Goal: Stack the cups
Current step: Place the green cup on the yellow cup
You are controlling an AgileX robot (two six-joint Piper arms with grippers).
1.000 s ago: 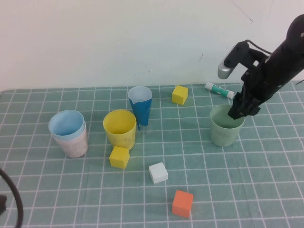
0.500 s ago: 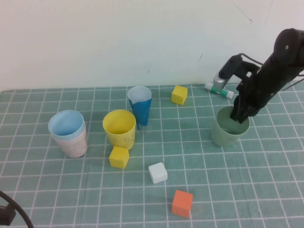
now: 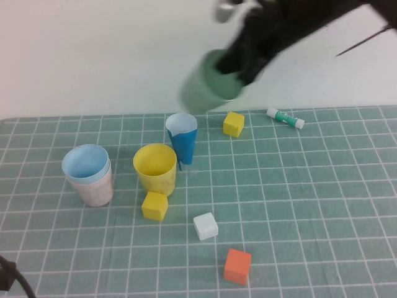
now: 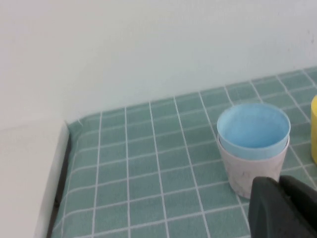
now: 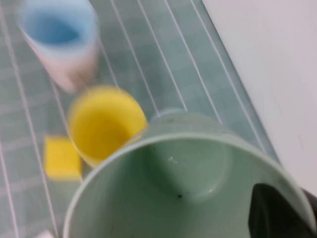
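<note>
My right gripper (image 3: 240,62) is shut on the rim of the sage green cup (image 3: 208,84) and holds it tilted, high above the back of the mat. In the right wrist view one finger (image 5: 277,213) is inside the green cup (image 5: 173,188), the other outside the wall. The yellow cup (image 3: 155,167) stands upright, open and empty; it also shows in the right wrist view (image 5: 104,124). The light blue cup (image 3: 85,164) sits nested in the pale pink cup (image 3: 96,189) at the left. My left gripper (image 4: 285,210) is shut and empty, held well above the table.
A dark blue tapered cup (image 3: 183,139) stands just behind the yellow cup. Foam cubes lie about: yellow (image 3: 155,205), yellow (image 3: 234,123), white (image 3: 205,226), orange (image 3: 238,266). A glue stick (image 3: 285,118) lies at the back right. A wall bounds the far edge.
My right gripper has lifted the sage green cup off the mat at the right and carried it up and leftward, fast. The other cups and the left arm have not moved.
</note>
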